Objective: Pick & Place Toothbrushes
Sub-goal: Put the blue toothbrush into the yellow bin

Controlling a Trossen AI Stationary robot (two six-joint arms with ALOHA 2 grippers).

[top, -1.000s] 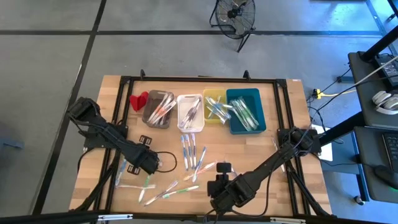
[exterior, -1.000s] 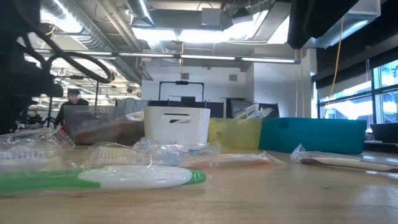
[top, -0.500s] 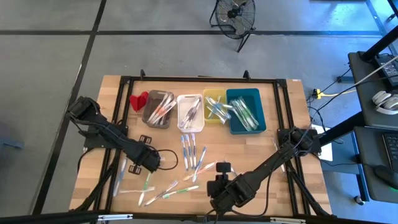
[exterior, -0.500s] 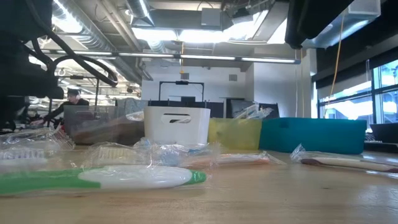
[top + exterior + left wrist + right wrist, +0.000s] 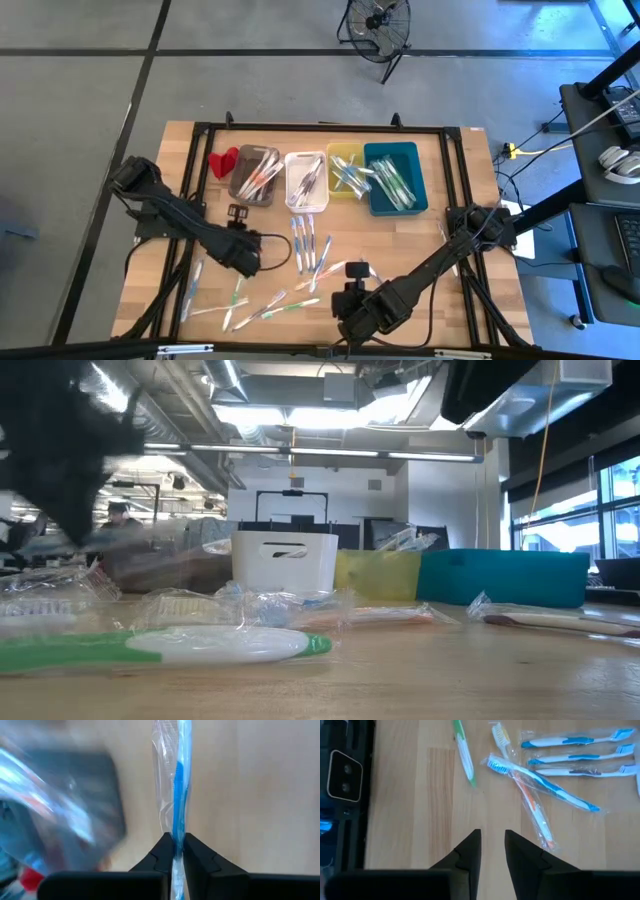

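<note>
I'm looking down on a pale wooden counter (image 5: 450,200) framed in black rails, set on a grey concrete floor with a black floor fan (image 5: 378,22) beyond its far edge. No brand or label is legible to me on anything here.

Along the far side of the counter stand four rectangular plastic bins in a row: a grey bin (image 5: 254,175), a white bin (image 5: 306,180), a yellow bin (image 5: 346,169) and a teal bin (image 5: 395,177), each with wrapped toothbrushes inside. A small red object (image 5: 222,160) sits just left of the grey bin.

My left gripper (image 5: 176,851) is over the middle-left of the counter, near the grey bin. Its jaws are pressed together on a thin blue-and-white toothbrush in a clear wrapper (image 5: 176,800), which sticks out forward past the fingertips.

My right gripper (image 5: 493,851) hangs over the near edge of the counter. Its jaws stand a little apart with nothing between them and bare wood beneath.

The loose toothbrushes (image 5: 308,243) lie scattered on the counter between the two arms: a few side by side just near of the white bin, more fanned out toward the near-left corner. In the right wrist view I see a green-handled toothbrush (image 5: 464,756) lying beside a crossed pair and three parallel blue ones.
</note>
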